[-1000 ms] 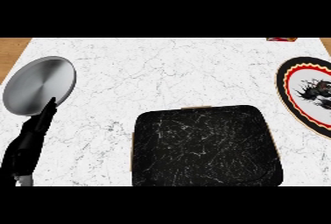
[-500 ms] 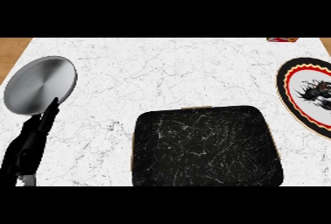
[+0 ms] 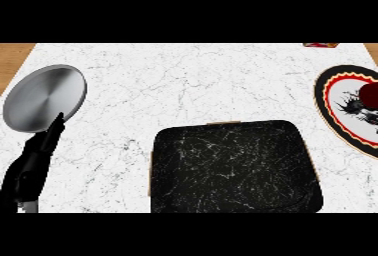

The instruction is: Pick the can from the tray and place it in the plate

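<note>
A black square tray [image 3: 235, 170] lies at the front middle of the counter with nothing showing in it. At the right edge lies a plate [image 3: 334, 107] with a red and black rim and a dark drawing on white. A dark red rounded thing [image 3: 371, 93], perhaps the can, shows over the plate, cut off by the view's edge. My left hand [image 3: 31, 162] rests at the lower left, open, fingers straight and pointing up. My right hand shows nowhere.
A round silver plate [image 3: 44, 97] lies at the far left, just beyond my left fingertips. A small red object [image 3: 321, 45] sits at the counter's back right edge. Wooden surfaces border the marble counter at both back corners.
My left hand has stayed in about the same place. A dark red rounded shape now shows over the patterned plate at the right edge.
</note>
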